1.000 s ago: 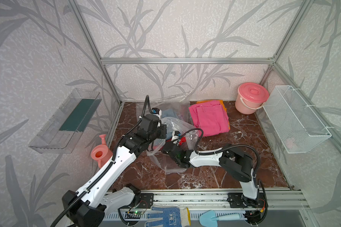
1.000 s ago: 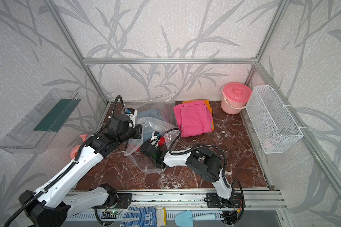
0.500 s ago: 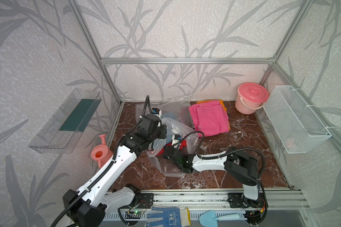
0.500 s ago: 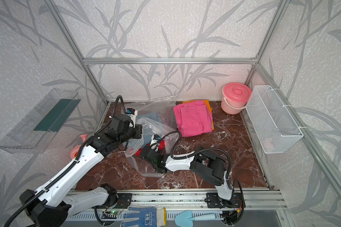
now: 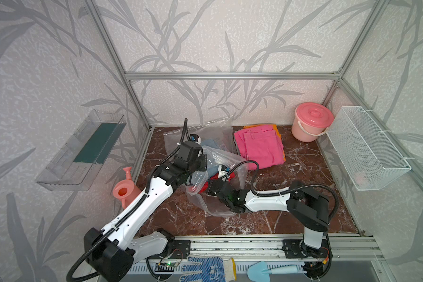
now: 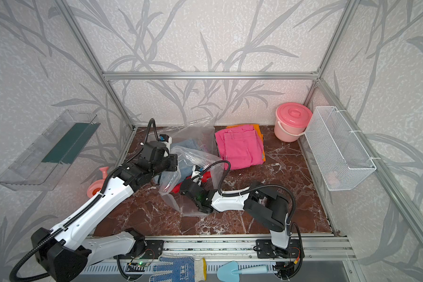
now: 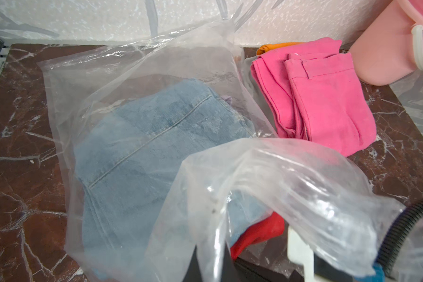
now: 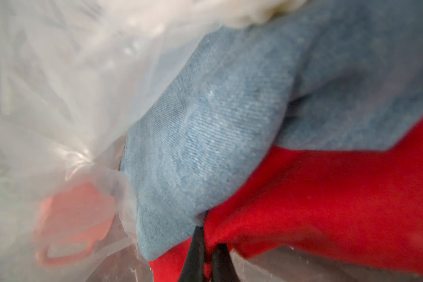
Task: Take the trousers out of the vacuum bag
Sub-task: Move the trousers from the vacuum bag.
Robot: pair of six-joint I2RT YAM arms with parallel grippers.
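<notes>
Within the last second the right arm's elbow has dropped and slid outward, so the forearm now lies flatter over the marble floor. Its gripper stays in the mouth of the vacuum bag, and the left arm has barely moved. The next garment therefore looks only just started on its way out. The pink trousers already lie on the floor just beside the bag, on top of the orange trousers. The denim trousers and red trousers are still inside the plastic. The right gripper is nearly closed, its black fingertips slightly apart at the fold where denim meets red. It appears to nip the red pair's edge, though that close view is blurred. The left gripper is closed too, pinching the bag's upper lip and holding it raised
</notes>
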